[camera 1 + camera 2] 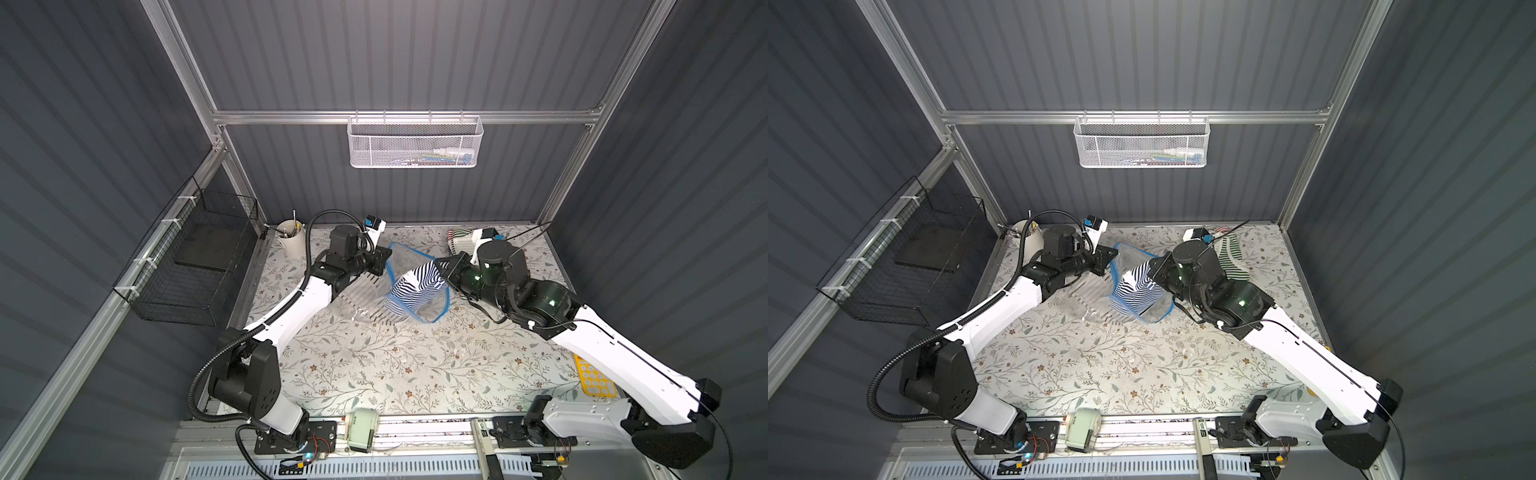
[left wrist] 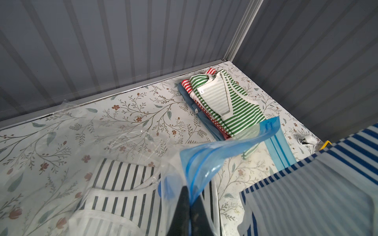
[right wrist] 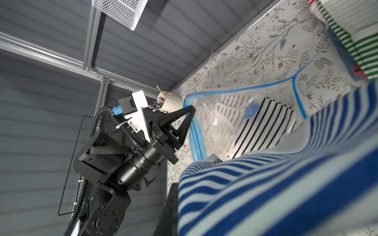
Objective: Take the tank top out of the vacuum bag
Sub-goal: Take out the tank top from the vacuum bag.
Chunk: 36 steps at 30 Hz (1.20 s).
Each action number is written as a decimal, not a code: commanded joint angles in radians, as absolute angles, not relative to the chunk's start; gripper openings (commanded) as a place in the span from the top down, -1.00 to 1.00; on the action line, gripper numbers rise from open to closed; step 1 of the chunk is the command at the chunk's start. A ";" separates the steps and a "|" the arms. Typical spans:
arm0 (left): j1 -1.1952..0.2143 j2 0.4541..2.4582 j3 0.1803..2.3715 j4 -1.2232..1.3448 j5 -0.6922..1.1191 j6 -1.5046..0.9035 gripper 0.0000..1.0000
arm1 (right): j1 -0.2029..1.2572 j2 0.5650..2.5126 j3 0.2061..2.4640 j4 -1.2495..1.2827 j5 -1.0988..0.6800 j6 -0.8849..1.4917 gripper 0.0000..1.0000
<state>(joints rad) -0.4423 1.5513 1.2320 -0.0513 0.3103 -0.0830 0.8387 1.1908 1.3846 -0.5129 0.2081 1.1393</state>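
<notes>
Tank top clamped in right tool, vacuum bag clamped by its blue edge in left tool

Small white tag reading "S" on the folded green-and-white striped fabric top, well beyond the left jaws.

Both arms reach forward and inward, the left gripper pinched shut on the vacuum bag, the right gripper apparently clamping the tank top.

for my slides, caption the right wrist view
Right hand holds the blue-striped tank top; left hand grips the vacuum bag rim.
</notes>
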 commanded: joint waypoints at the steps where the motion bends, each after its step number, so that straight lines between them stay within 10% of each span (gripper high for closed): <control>1: -0.429 1.531 1.221 -0.052 0.309 -0.061 1.00 | 0.839 1.169 1.442 -0.547 0.237 1.105 1.00; 15: -0.399 1.534 1.221 -0.045 0.314 -0.064 1.00 | 0.814 1.202 1.655 -0.627 0.297 0.984 1.00; 36: -0.334 1.550 1.216 -0.041 0.286 -0.068 1.00 | 0.409 1.189 1.552 -0.572 0.054 0.826 1.00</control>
<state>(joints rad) -0.3431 1.5524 1.2320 -0.0505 0.3019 -0.0830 0.4534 1.1812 1.5856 -0.6346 0.1287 0.8902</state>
